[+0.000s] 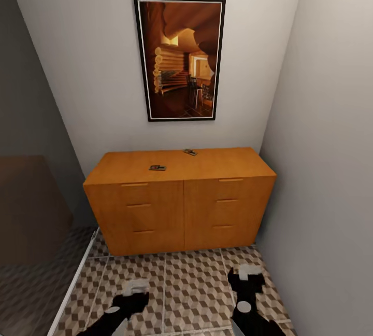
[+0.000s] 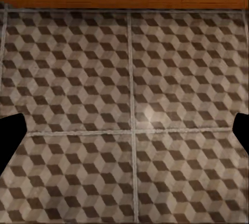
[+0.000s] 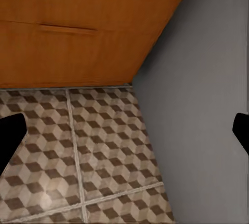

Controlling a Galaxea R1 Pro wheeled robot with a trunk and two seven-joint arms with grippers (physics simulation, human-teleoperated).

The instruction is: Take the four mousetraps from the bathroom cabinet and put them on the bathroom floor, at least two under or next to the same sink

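We stand facing the cabinet, an orange-brown unit pushed into an alcove beneath a framed picture, with two mousetraps on its top: one near the front edge, left of the cabinet's middle, and another further back, nearer the wall. We count two traps in sight of the four we need; whether the others lie in the drawers we cannot tell. Six slim handles show on the cabinet front, three to each side. Our left claw and right claw hang low over the bathroom floor just in front of the cabinet, both with fingers spread apart and holding nothing; each wrist view shows patterned tile between the dark fingertips. To do this step well, we judge it best to raise an arm above the cabinet top, come down squarely on the nearer trap and pinch the flat board by its long edges, since so thin a piece could slide away.
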